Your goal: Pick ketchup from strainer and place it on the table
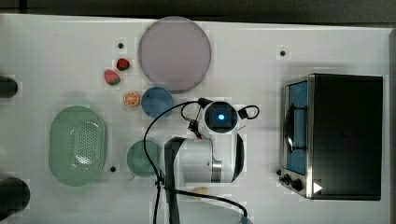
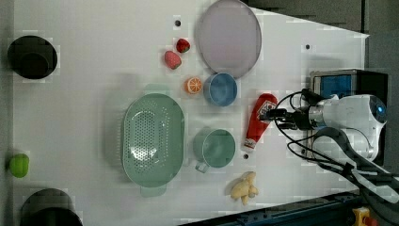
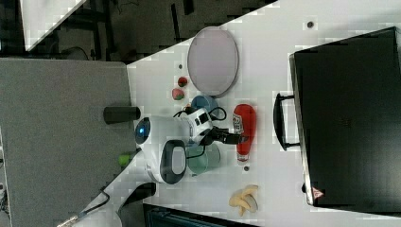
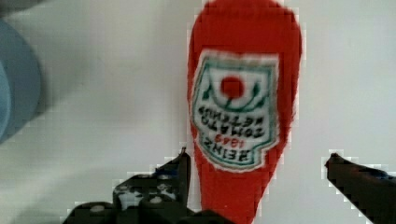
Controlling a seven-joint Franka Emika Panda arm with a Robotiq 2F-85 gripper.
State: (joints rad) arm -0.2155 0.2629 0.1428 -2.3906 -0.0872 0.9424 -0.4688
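There is one slim red ketchup bottle with a white cap and label, one pale green oval plastic strainer, two small red strawberries, one orange slice, one round blue bowl, one round green cup, one big grey round plate and one yellow banana bunch.

The ketchup bottle lies flat on the white table, out of the strainer. In the left view its long side runs from about 1 o'clock down to 7 o'clock, with the white cap at the 7 o'clock end. It lies at 3 o'clock from the green cup.

Nothing sits in the strainer, the bowl or the cup.

The black gripper is spread wide, one finger on each side of the bottle, not pinching it.
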